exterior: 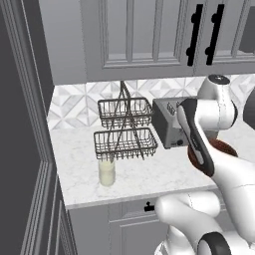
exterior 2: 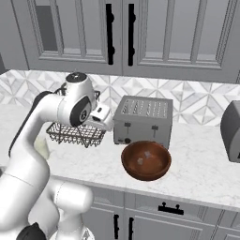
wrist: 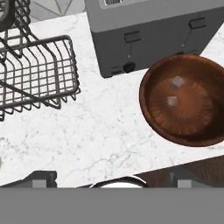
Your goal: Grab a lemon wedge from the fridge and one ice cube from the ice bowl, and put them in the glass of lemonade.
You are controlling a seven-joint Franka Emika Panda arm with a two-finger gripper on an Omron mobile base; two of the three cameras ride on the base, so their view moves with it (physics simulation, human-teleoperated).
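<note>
The reddish-brown ice bowl (wrist: 148, 113) sits on the marble counter in front of the toaster, with two pale ice cubes (wrist: 177, 81) inside. The right base view shows the same bowl (exterior 2: 145, 174) near the counter's front edge. My gripper (wrist: 113, 179) hangs open and empty above the counter, left of the bowl and right of the wire basket. In the right base view the gripper (exterior 2: 105, 119) is level with the toaster's left side. The glass of lemonade (exterior: 106, 172) stands in front of the basket's lower tier. The lemon wedge and the fridge's inside are out of view.
A two-tier wire basket (exterior: 124, 142) stands left of the silver toaster (exterior 2: 143, 121). Grey cupboards with black handles (exterior 2: 108, 33) hang above. A tall dark grey panel (exterior: 20, 124) bounds the counter on the left. Another grey appliance (exterior 2: 232, 131) sits at the far right.
</note>
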